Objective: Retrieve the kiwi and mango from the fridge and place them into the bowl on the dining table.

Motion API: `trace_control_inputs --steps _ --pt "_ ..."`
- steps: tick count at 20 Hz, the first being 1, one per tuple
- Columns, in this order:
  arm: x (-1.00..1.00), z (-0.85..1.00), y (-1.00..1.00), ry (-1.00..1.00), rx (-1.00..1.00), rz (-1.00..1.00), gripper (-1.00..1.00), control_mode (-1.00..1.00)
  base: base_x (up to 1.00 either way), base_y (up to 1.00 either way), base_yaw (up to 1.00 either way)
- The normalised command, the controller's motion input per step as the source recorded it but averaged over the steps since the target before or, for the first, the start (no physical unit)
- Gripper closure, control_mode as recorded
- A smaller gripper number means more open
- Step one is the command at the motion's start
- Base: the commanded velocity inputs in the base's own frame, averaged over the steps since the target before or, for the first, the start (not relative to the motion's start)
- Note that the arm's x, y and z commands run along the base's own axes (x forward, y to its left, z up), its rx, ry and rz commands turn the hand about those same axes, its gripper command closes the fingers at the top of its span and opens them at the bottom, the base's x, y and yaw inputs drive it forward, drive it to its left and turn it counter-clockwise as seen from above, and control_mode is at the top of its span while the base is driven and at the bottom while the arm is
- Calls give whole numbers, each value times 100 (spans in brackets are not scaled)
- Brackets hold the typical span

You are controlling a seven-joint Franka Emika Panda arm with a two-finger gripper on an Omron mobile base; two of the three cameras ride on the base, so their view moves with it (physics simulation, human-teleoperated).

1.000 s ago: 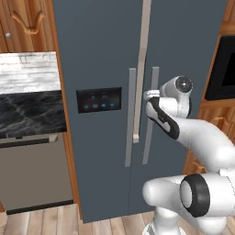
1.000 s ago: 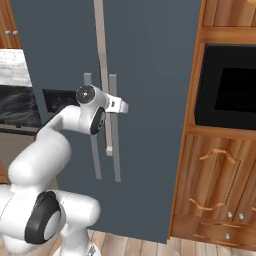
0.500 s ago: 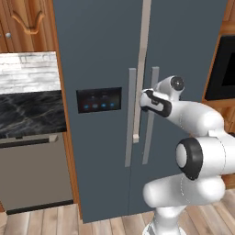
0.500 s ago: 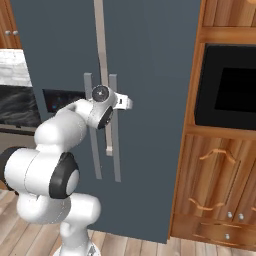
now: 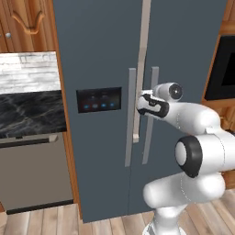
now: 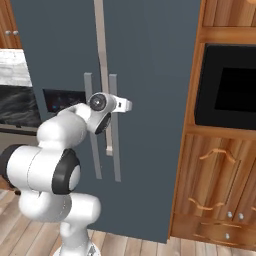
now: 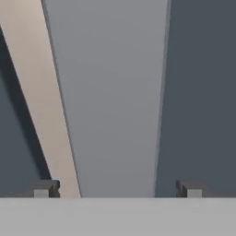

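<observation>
Fridge doors closed
Slate-grey fridge (image 5: 101, 55), pale long handle (image 5: 143, 55); gripper (image 7: 117, 189) jaws spread wide around the grey handle (image 7: 110, 101).

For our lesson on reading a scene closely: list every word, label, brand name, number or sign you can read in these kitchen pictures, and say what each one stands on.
No readable text in any of the pictures.
The black panel on the fridge door has a few small blue lit marks, too small and blurred to read.
The wall oven, the wooden cabinets and the robot's gripper carry no label, brand or number that can be seen.
</observation>
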Motion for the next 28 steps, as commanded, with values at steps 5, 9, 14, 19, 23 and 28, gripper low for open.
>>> trace_control_inputs --steps 5,9,14,19,23,28 --pt "-33 17 -27 15 0 -3 100 -100 0 0 0" --pt "-100 42 -82 17 0 -5 100 -100 0 0 0" --pt "-100 39 -100 21 0 -4 100 -100 0 0 0" --pt "-100 33 -100 22 0 -5 100 -100 0 0 0" --pt "-100 21 -100 18 0 -7 100 -100 0 0 0" --pt "-88 20 -92 9 0 -11 100 -100 0 0 0"
